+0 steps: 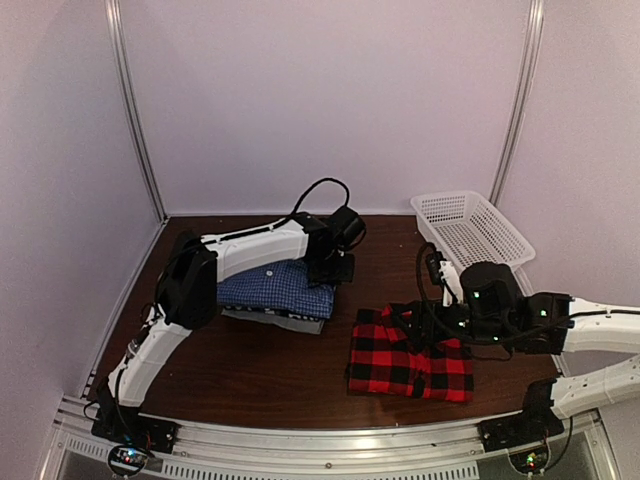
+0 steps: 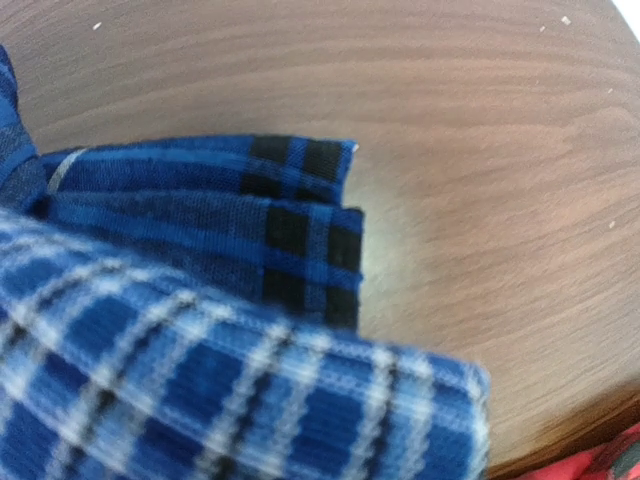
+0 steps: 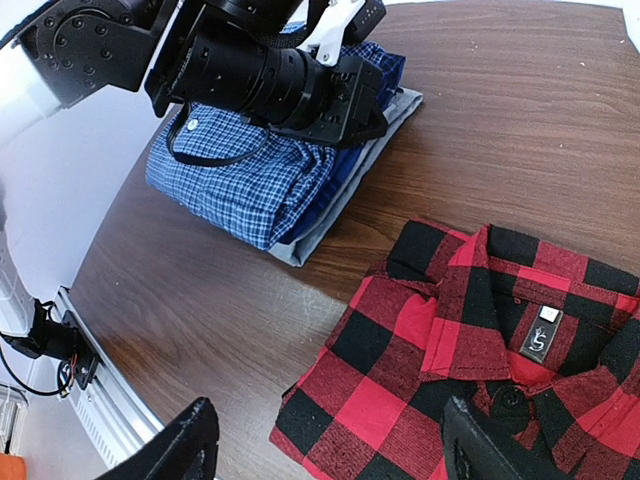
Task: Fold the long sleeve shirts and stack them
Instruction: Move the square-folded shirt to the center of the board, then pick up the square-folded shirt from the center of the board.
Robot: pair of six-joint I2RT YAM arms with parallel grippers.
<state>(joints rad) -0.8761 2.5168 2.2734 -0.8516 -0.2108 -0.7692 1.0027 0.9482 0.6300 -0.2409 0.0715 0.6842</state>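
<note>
Top view: red-and-black plaid shirt (image 1: 410, 365) is lying folded, collar up, right of centre on the brown table (image 1: 260, 375). Right gripper (image 1: 436, 322) is hovering over the shirt's collar end. Its fingers (image 3: 185, 450) are standing spread wide with nothing between them. The right wrist view is showing the collar and neck label just below.

Blue fine-checked shirt (image 1: 275, 285) is sitting folded left of centre, topping a stack. A darker blue plaid layer (image 2: 300, 225) and a grey shirt (image 3: 300, 250) are peeking out beneath it. The stack and the red shirt are lying near each other, not touching.

Left gripper (image 1: 336, 268) is sitting low at the stack's upper right corner, jaws pressed together. Cannot tell whether cloth is caught in them, as the left wrist view is showing mostly blue fabric up close and bare wood.

White mesh basket (image 1: 470, 230) is standing at upper right, apart from both shirts.
</note>
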